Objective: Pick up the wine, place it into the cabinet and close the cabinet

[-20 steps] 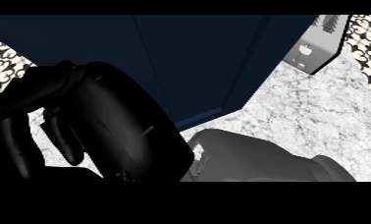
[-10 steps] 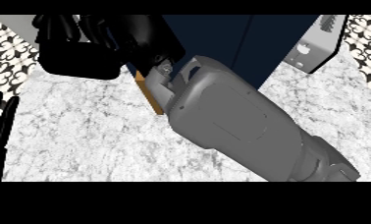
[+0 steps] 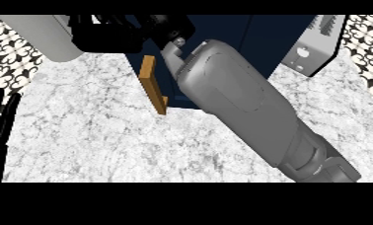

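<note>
Head view: you see the right forearm (image 3: 255, 115), a smooth grey rounded shell, run from the lower right corner up and leftward across the marble counter (image 3: 87, 140). The right hand (image 3: 171, 27) at its end is glossy black and sits against the dark navy cabinet (image 3: 241, 41) near the view's top. Its fingers merge with the dark cabinet front, so you cannot tell whether they are spread, pressed together or pinching anything. The wine cannot be made out anywhere; if it is in the hand, the hand and forearm hide it. Just left of the wrist an orange-brown wooden edge (image 3: 153, 88), thin, flat and slightly tilted, stands on the counter at the cabinet's lower left corner; it looks like the inner edge of the cabinet door, but you cannot tell for sure. At upper left the right hand's black mass (image 3: 109, 36) adjoins a pale grey rounded object; the hand's fingers are unreadable. The counter is white-grey mottled stone. A grey box-shaped appliance stands at upper right, and patterned black-and-white tile (image 3: 18, 56) shows at the left and right edges.
</note>
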Controlling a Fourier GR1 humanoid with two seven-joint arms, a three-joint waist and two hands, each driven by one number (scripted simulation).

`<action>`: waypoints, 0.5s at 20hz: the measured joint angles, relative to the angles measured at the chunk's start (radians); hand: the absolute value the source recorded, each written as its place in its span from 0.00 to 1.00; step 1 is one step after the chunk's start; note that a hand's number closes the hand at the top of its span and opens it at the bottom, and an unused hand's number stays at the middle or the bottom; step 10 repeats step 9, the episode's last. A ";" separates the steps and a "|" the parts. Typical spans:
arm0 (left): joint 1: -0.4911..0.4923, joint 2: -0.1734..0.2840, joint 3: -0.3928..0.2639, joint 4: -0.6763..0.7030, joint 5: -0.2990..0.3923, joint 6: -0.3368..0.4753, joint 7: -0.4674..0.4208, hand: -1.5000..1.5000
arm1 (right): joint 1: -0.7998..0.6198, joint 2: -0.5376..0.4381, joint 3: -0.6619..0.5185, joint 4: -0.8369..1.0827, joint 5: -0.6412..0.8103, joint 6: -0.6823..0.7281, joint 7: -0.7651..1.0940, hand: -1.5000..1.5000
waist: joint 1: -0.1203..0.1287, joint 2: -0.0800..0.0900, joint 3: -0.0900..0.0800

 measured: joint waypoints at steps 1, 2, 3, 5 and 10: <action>-0.002 -0.002 0.000 0.001 0.002 -0.002 0.004 0.00 | 0.000 -0.003 -0.002 0.010 0.003 0.010 -0.017 1.00 | 0.001 -0.002 -0.001; -0.005 -0.006 -0.002 0.009 -0.001 -0.007 0.003 0.00 | 0.002 -0.004 0.000 0.018 0.011 0.018 -0.034 1.00 | 0.001 -0.005 0.000; 0.001 -0.009 -0.006 0.007 -0.006 -0.014 -0.001 0.00 | 0.003 -0.013 -0.001 0.025 0.012 0.034 -0.045 1.00 | 0.004 -0.007 -0.001; 0.000 -0.012 -0.007 0.009 -0.013 -0.014 -0.001 0.00 | 0.002 -0.022 -0.002 0.037 0.020 0.049 -0.061 1.00 | 0.007 -0.010 -0.002; -0.013 -0.006 0.006 0.004 -0.005 -0.017 0.017 0.00 | 0.010 -0.041 0.005 0.047 0.042 0.078 -0.102 1.00 | 0.008 -0.015 -0.003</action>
